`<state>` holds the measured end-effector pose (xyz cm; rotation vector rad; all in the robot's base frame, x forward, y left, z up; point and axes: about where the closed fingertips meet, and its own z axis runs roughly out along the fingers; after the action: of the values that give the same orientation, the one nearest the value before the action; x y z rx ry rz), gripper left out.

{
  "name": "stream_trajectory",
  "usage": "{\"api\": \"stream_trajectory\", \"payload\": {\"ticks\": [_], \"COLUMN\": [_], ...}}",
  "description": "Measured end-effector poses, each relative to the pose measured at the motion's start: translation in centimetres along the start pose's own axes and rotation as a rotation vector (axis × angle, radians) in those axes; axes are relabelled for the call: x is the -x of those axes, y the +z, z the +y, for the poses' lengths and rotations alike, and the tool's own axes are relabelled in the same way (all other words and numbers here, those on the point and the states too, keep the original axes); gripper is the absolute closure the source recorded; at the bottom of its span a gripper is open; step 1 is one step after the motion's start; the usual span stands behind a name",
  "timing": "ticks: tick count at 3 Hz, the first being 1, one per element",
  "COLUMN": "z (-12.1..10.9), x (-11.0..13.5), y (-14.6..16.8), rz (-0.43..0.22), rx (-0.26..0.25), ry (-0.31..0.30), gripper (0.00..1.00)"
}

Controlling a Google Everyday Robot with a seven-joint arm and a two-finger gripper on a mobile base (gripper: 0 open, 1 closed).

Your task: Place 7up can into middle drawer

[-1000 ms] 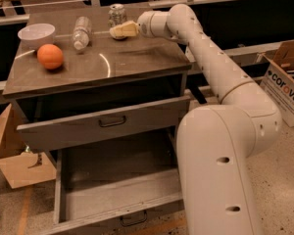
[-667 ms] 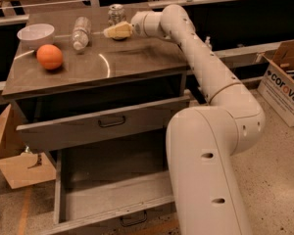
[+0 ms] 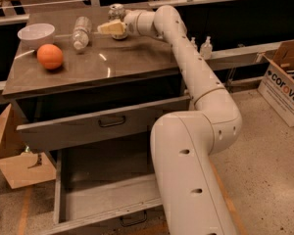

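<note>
Arm (image 3: 191,180) first: its fat white part fills the front of the view, right beside the middle drawer (image 3: 98,199). That drawer is pulled far out, low down by the floor. It is a wide grey tray with a flat bottom, a low front and a small dark loop handle (image 3: 133,220). Above it, the top drawer (image 3: 78,129) has a taller front and is out only a little way. Flat brown cardboard (image 3: 19,165) lies on the floor to the left. A cardboard box (image 3: 284,82) with dark letters sits on the floor to the right. Next comes the table top (image 3: 112,67), dark and a bit shiny. An orange (image 3: 50,56) sits near its left edge. Just behind the orange is a white bowl (image 3: 36,33). Beside the bowl, a clear plastic bottle (image 3: 81,32) lies on its side. The arm goes up along the right side of the table and bends over to the back. At its end the gripper (image 3: 106,28) points left, low over the table, just right of the bottle. The 7up can (image 3: 117,10) stands upright at the far back of the table, well apart from the middle drawer. The gripper is right in front of the can and hides its lower part. I cannot tell how far open the gripper is, but it does not yet have hold of the can. To the right of the table, two small clear bottles (image 3: 205,47) stand on a ledge.
</note>
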<state>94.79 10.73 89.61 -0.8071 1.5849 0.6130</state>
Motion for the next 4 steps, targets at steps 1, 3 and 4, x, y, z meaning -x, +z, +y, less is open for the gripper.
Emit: {"api": "stream_trajectory", "payload": {"ticks": [1,3,4], "z": [0.7,-0.3,1.0], "x": [0.1,1.4,3.5], "y": [0.9,-2.2,-4.6], "rz": [-0.026,-0.009,-0.022], "rx": [0.029,0.036,0.084], "ry": [0.001,0.026,0.039], "gripper": [0.41,0.87,1.00]}}
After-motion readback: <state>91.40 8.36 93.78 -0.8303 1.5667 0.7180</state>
